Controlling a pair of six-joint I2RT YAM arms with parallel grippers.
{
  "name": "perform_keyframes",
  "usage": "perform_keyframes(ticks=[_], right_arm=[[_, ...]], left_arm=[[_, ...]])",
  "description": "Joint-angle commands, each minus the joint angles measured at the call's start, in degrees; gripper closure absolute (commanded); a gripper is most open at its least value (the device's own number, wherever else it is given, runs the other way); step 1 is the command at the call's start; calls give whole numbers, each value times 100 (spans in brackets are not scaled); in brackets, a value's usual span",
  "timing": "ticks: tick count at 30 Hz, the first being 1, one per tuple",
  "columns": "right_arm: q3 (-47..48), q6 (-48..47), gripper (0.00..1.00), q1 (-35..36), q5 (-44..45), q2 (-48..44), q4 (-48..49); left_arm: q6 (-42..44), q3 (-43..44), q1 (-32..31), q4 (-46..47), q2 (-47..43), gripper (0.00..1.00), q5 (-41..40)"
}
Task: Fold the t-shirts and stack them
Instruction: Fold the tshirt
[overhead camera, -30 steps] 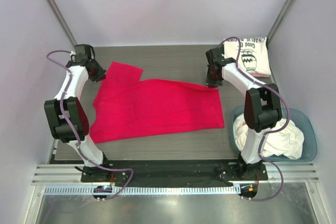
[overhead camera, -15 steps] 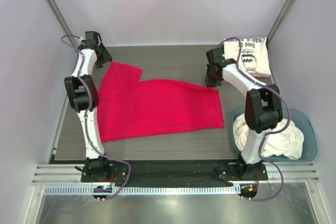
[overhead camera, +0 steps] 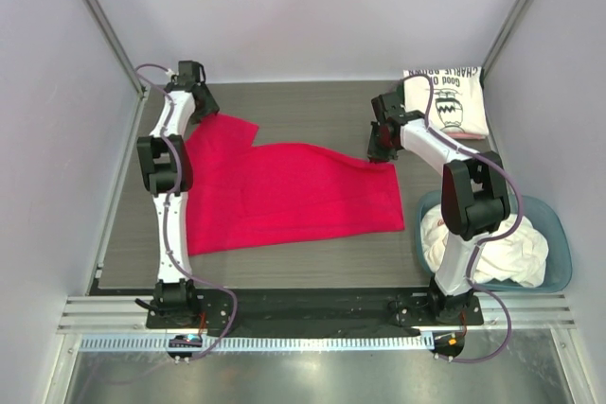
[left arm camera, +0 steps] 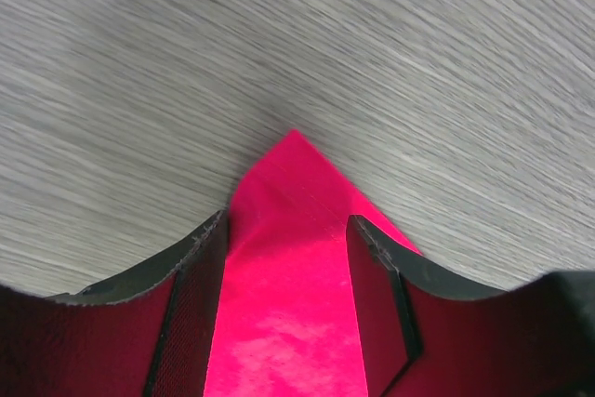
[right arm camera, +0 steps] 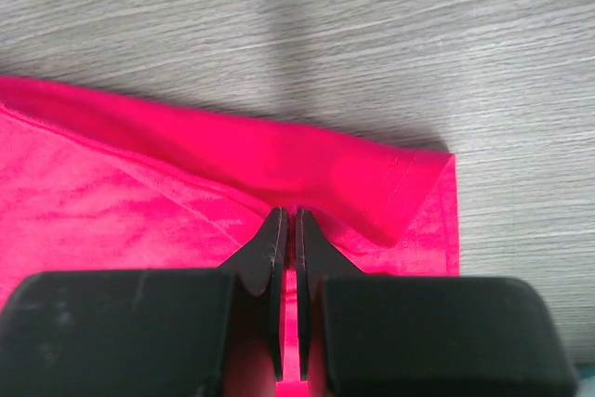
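While the left gripper (left arm camera: 288, 219) hangs partly open over one corner of the red shirt (overhead camera: 284, 198), the right gripper (right arm camera: 288, 217), pinching another, could pull it crooked.

Grey wood-grain table (overhead camera: 312, 111) enclosed by pale walls (overhead camera: 312, 7), blue-grey plastic tub (overhead camera: 565, 262) set at right, metal rail (overhead camera: 85, 311) mounted in front

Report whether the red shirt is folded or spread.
Partly folded: the red shirt lies flat, its far edge doubled over where the right hand pinches it.
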Motion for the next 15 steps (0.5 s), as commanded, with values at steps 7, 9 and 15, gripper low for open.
perform_keyframes(ticks=[7, 9, 15], right_arm=[[-123, -84, 99, -1, -75, -280, 154], [-114, -75, 99, 8, -66, -272, 162], [17, -111, 99, -27, -84, -175, 154]], left_arm=[[-8, 549, -97, -183, 268, 59, -419], [-25, 593, -105, -192, 321, 81, -437], [1, 734, -132, -227, 330, 100, -454]])
